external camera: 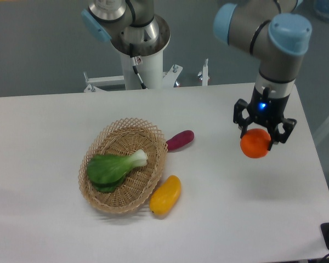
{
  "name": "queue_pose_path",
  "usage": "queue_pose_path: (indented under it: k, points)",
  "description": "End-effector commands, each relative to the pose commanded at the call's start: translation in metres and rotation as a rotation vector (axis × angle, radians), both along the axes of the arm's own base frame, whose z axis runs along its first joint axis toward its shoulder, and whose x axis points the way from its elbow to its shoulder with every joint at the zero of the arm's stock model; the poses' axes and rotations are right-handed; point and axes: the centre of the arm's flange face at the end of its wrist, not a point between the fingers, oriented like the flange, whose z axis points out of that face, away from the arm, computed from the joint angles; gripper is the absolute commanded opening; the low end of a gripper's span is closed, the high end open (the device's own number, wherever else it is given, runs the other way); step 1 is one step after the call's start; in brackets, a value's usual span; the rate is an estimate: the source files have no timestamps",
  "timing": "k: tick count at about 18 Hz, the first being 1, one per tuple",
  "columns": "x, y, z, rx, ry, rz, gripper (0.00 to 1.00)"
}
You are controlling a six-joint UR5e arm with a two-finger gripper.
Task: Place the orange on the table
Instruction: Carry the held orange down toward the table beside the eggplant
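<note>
The round bright orange (255,144) hangs between the black fingers of my gripper (257,138), which is shut on it. It is held over the right part of the white table (236,208), with a faint shadow on the surface below it. I cannot tell how far above the tabletop it sits. The arm comes down from the upper right.
A wicker basket (124,164) holding a green leafy vegetable (111,167) stands left of centre. A purple oblong vegetable (180,140) lies just right of the basket. A yellow mango-like fruit (165,194) rests at the basket's lower right. The table's right edge is close to the gripper.
</note>
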Motion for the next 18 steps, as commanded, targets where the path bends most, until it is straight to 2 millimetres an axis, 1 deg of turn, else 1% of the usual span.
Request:
queue_pose_path:
  k: [4,5,6,9,10,11,12,14,17,18]
  points:
    - [-0.001,0.013,-0.033,-0.016,-0.046,-0.002,0.65]
    - [0.001,0.019,-0.041,-0.022,-0.057,-0.013,0.65]
    - [0.001,0.025,-0.044,-0.024,-0.062,-0.018,0.65]
    - [0.007,0.026,-0.06,-0.034,-0.082,-0.022,0.65]
    - [0.011,0.031,-0.069,-0.043,-0.096,-0.023,0.65]
    - [0.016,0.036,-0.071,-0.048,-0.096,-0.015,0.65]
    - [0.019,0.038,-0.078,-0.054,-0.106,0.002,0.65]
    - [0.022,0.038,-0.087,-0.058,-0.109,0.001,0.69]
    - [0.041,0.043,-0.105,-0.088,-0.137,-0.014,0.69]
    - [0.044,0.042,-0.107,-0.092,-0.141,-0.015,0.69]
